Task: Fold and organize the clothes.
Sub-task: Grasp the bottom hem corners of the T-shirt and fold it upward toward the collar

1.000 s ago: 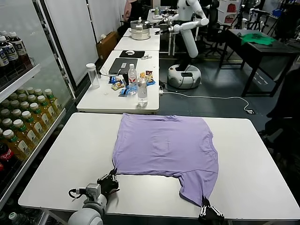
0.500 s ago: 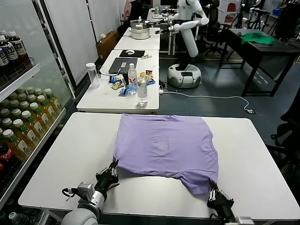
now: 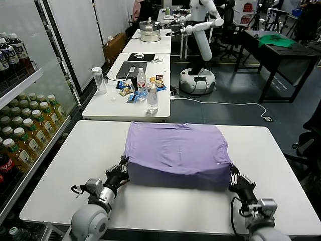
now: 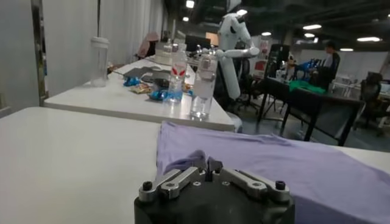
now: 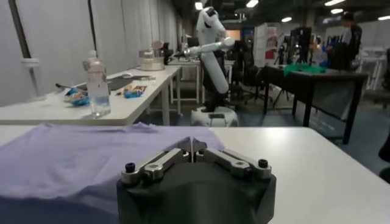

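One garment: a lavender T-shirt point(image 3: 178, 153) lies in the middle of the head view on the white table point(image 3: 75, 165), its near part raised and turned over toward the far edge.
Handling: soft, thin and light by the look of it (it drapes and sags between the two held corners); best held at the corners or hem, pinching both layers together.
Long axis: the folded shape now runs left to right across the frame; the fold edge faces the lower part of the frame.
Left gripper point(image 3: 120, 173): lower left of centre, at the shirt's near left corner; in the left wrist view its fingertips meet on a bunch of purple cloth point(image 4: 194, 159).
Right gripper point(image 3: 234, 178): lower right, at the near right corner; in its wrist view the tips are pressed together on the fabric edge point(image 5: 186, 143).
Beyond: a second table point(image 3: 108, 103) above centre carries water bottles point(image 3: 152, 97) and snacks; drink shelves point(image 3: 22, 135) fill the left edge.
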Controlling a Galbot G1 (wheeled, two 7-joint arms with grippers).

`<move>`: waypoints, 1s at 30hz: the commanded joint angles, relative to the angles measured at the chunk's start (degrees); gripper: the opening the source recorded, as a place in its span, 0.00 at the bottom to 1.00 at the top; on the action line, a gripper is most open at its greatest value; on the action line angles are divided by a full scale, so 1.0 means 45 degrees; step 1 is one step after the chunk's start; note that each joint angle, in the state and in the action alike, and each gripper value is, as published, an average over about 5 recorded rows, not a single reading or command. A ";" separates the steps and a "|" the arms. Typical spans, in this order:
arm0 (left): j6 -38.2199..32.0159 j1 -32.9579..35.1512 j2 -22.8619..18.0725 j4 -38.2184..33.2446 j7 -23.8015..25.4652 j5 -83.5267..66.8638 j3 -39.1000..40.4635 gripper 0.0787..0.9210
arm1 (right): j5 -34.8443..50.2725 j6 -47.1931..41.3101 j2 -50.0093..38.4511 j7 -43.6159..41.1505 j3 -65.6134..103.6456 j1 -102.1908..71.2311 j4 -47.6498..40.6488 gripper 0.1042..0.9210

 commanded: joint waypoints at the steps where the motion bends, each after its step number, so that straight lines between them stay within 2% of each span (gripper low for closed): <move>1: -0.0160 -0.1701 -0.0231 0.2452 0.0066 0.0715 0.0482 0.02 | 0.0219 -0.0057 -0.1105 -0.0127 -0.1015 0.2866 -0.2320 0.02; 11: -0.0296 -0.2136 -0.0539 0.3437 0.0102 0.1330 0.0759 0.02 | -0.0999 -0.0626 -0.0944 -0.0647 -0.2352 0.4638 -0.3953 0.02; 14: -0.0301 -0.2043 -0.0576 0.3293 0.0100 0.1390 0.0739 0.03 | -0.1408 -0.0967 -0.0794 -0.0774 -0.2430 0.4422 -0.3837 0.05; 16: -0.0314 -0.1860 -0.0570 0.3076 0.0089 0.1398 0.0700 0.05 | -0.1564 -0.1033 -0.0712 -0.0861 -0.2343 0.4099 -0.3643 0.11; 25: -0.0322 -0.0399 -0.0473 0.1595 -0.0150 0.1394 0.0301 0.34 | -0.1398 -0.0898 -0.0663 -0.0530 -0.0447 0.1816 -0.2050 0.41; 30: -0.0311 -0.0260 -0.0432 0.1730 -0.0350 0.1405 0.0255 0.51 | -0.0474 -0.1478 -0.0658 -0.0203 0.0244 0.0925 -0.1735 0.59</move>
